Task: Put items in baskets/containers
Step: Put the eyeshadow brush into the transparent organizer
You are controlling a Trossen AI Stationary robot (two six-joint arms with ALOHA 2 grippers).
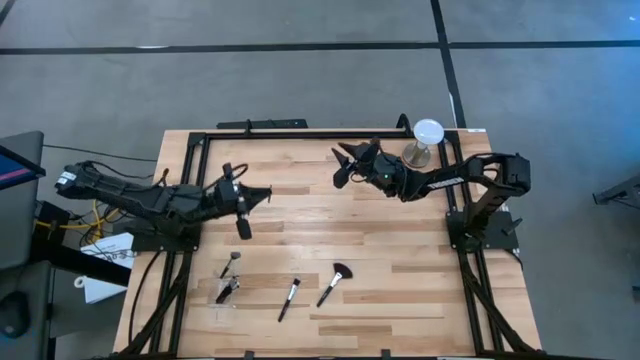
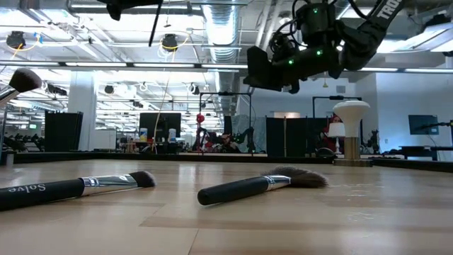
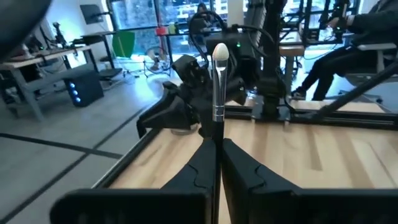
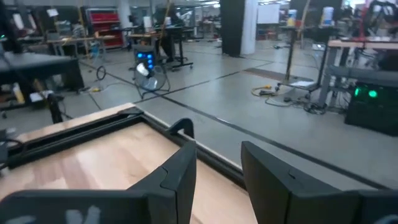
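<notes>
The biggest risk is the thin brush pivoting or slipping: the left gripper, raised over the table's left half, pinches it with fingers nearly shut, upright and crosswise. A lesser risk is missing the clear tray, which I cannot make out against the wood. Counted by size: one table, two arms, one white disc on a stand, one fan brush, one loose slim brush, a small cluster I cannot count, one held brush. The right gripper hovers at the far edge, fingers apart, empty
</notes>
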